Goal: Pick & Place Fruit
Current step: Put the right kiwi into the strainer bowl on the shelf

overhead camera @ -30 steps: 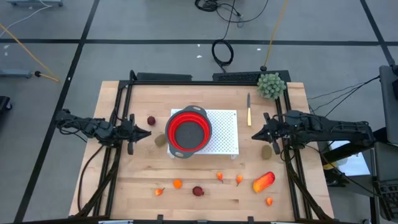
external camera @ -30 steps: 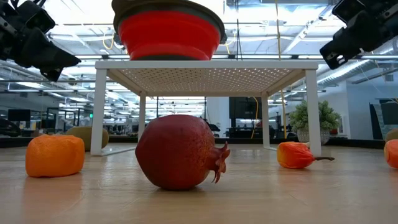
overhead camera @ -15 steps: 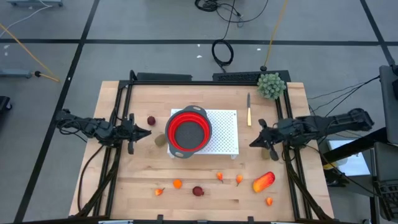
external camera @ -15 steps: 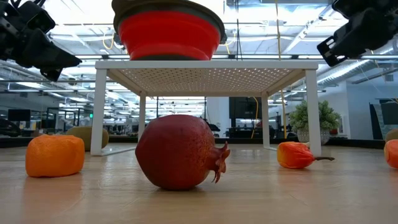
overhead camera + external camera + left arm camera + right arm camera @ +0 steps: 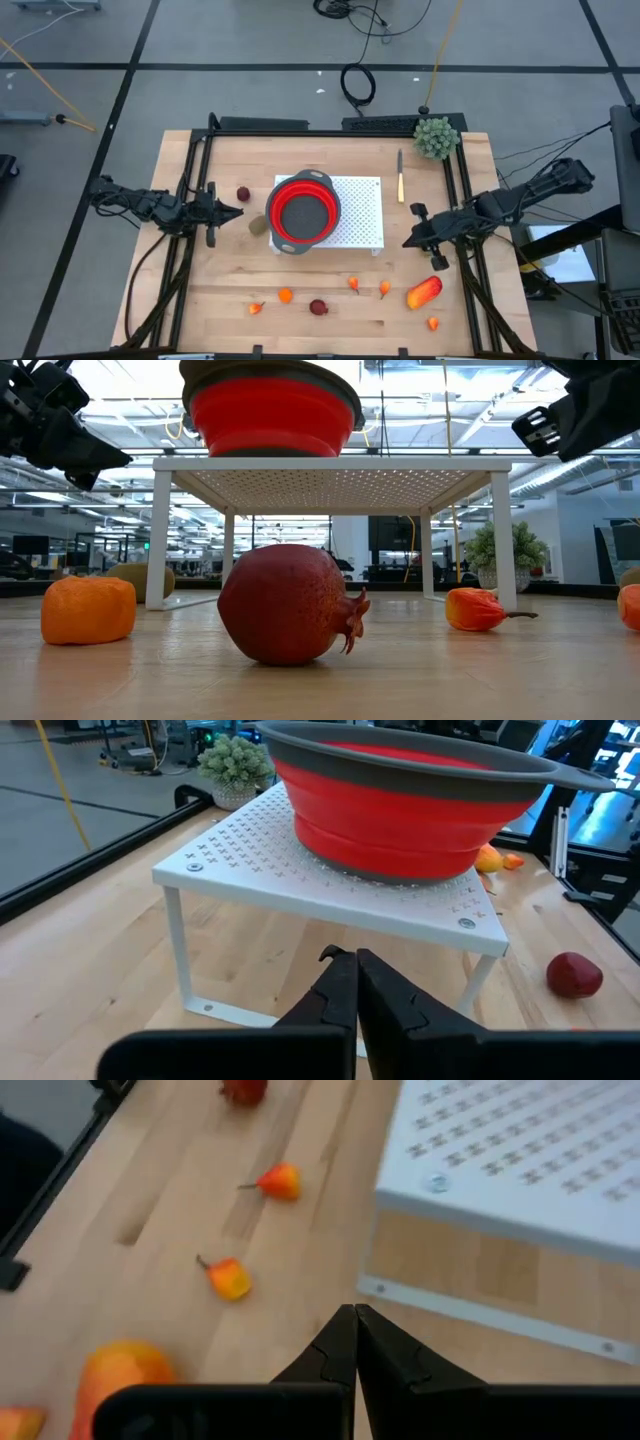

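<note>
Right gripper (image 5: 412, 238), fingers pressed together and empty, is hovering beside the white rack (image 5: 362, 215); needs opening before descending on the red-orange oblong fruit (image 5: 424, 291) nearby. Left gripper (image 5: 232, 213) is waiting clenched, empty.

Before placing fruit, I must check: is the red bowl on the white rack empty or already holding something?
Empty. From above, the red bowl on the white rack shows only its bare grey bottom.

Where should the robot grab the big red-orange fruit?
Probably across the narrow middle of the big red-orange fruit, coming straight down. It lies flat and tilted on the table, so the fingers should straddle its short width. The right gripper is nearest, currently shut.
</note>
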